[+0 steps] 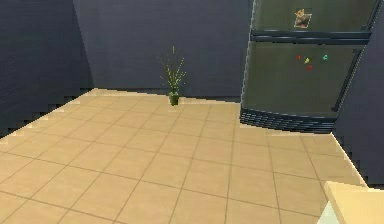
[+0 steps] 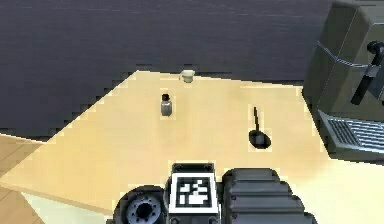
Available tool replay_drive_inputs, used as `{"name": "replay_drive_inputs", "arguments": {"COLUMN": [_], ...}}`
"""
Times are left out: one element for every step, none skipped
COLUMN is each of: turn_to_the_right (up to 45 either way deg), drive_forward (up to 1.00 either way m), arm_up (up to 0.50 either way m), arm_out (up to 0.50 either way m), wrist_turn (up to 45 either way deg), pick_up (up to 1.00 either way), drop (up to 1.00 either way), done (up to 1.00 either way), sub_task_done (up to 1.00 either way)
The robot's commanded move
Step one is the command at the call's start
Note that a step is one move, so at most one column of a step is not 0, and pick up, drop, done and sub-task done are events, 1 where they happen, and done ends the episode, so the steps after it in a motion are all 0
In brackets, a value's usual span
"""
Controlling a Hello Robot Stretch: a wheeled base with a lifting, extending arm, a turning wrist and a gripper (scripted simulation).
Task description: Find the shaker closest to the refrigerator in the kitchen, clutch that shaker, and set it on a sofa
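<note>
Arm side view: a dark shaker [image 2: 166, 103] and a pale cup [image 2: 186, 74] stand apart on the bench [image 2: 110, 140]. Both look light, rigid and smooth, so grasp mid-body. Whether the tool [image 2: 140, 208] holds anything, I cannot tell.

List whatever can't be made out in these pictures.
- Refrigerator, forward view: its top is cut off by the picture's upper edge.
- Dark item on the table, arm side view: it is too small to confirm as a shaker.
- Dark machine, arm side view: the right edge cuts it off.
- Thin dark object on the table, arm side view: it is too small to identify.
</note>
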Motion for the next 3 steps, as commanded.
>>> {"name": "replay_drive_inputs", "arguments": {"turn_to_the_right": [0.0,0.0,0.0], "drive_forward": [0.00,0.00,0.00], "arm_up": [0.00,0.00,0.00], "arm_out": [0.44,0.00,0.00], "wrist_turn": [0.0,45.0,45.0], "pick_up": [0.00,0.00,0.00], "drop": [0.00,0.00,0.00], "done": [0.00,0.00,0.00], "sub_task_done": [0.00,0.00,0.00]}}
